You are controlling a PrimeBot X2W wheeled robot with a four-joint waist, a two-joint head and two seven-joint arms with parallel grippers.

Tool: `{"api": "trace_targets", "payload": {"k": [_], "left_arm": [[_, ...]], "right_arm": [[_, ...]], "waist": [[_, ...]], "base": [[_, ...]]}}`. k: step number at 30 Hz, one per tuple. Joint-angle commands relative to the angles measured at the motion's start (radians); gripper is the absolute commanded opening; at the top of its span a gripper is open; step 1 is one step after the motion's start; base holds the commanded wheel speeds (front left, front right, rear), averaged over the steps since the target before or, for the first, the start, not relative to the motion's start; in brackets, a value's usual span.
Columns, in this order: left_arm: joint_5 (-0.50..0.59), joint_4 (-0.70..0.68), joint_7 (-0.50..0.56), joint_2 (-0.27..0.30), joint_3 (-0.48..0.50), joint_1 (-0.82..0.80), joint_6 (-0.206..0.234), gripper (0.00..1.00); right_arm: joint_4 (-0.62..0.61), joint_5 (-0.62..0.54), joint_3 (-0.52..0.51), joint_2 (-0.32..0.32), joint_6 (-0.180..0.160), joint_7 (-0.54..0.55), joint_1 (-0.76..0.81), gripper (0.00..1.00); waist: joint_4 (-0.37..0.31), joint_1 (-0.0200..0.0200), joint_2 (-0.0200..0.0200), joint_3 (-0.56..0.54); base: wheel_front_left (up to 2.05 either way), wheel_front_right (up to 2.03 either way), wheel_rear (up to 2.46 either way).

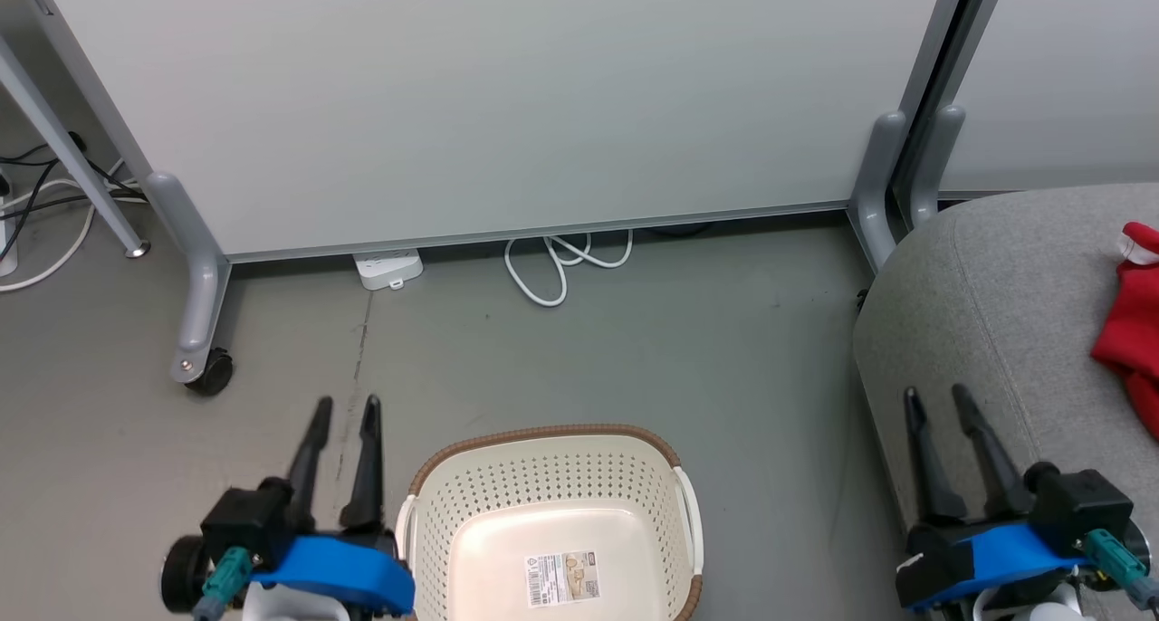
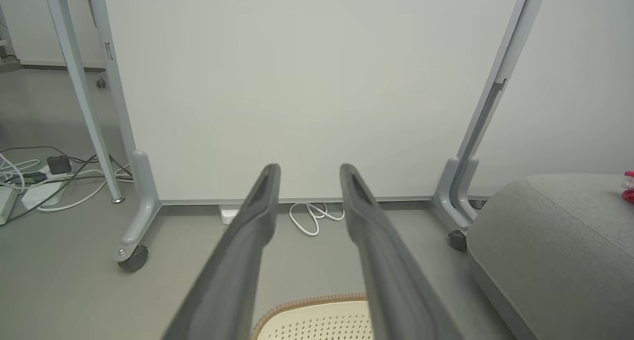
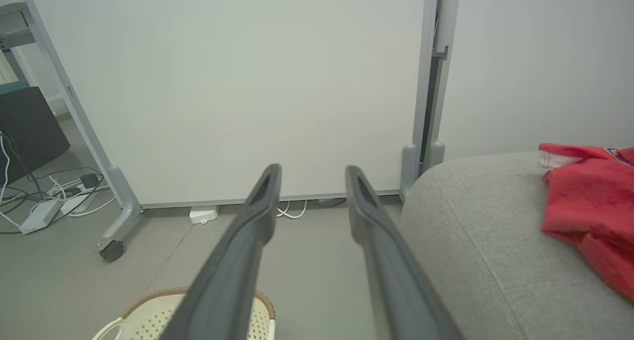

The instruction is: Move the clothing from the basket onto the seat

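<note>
— How would the clothing (image 1: 1132, 331) have handled?
— Soft, light and floppy, I'd judge; you'd pinch a bunched fold. It lay on the seat (image 1: 987, 313), right of your right fingers (image 1: 925, 463), apart from them.
— And the grip?
— Both pairs stood parted, holding nothing. The basket (image 1: 543, 476) sat empty beside your left fingers (image 1: 366, 467).
</note>
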Motion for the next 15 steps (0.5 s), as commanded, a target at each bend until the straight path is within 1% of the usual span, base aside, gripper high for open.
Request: {"api": "trace_targets", "payload": {"k": [1, 4, 14, 15], "left_arm": [[-0.001, 0.007, 0.001, 0.0, -0.001, 0.007, 0.0, 0.0], [-0.007, 0.034, 0.004, -0.001, -0.002, 0.032, 0.0, 0.0], [-0.205, 0.022, 0.048, 0.005, 0.016, 0.024, -0.001, 0.0], [-0.205, 0.022, 0.048, 0.005, 0.016, 0.024, -0.001, 0.0]], "right_arm": [[0.008, 0.0, 0.0, 0.001, 0.0, 0.001, 0.001, 0.0], [0.037, 0.002, 0.0, 0.003, 0.0, 0.006, 0.009, 0.0], [0.033, 0.203, -0.011, 0.003, 0.0, 0.059, 0.0, 0.0], [0.033, 0.203, -0.011, 0.003, 0.0, 0.059, 0.0, 0.0]], "waist": [[0.0, -0.0001, -0.0001, 0.0], [0.0, 0.0, -0.0001, 0.0], [-0.006, 0.0, -0.0001, -0.003], [-0.006, 0.0, -0.0001, -0.003]], "base": [[0.0, 0.0, 0.0], [0.0, 0.0, 0.0], [0.0, 0.0, 0.0], [0.0, 0.0, 0.0]]}}
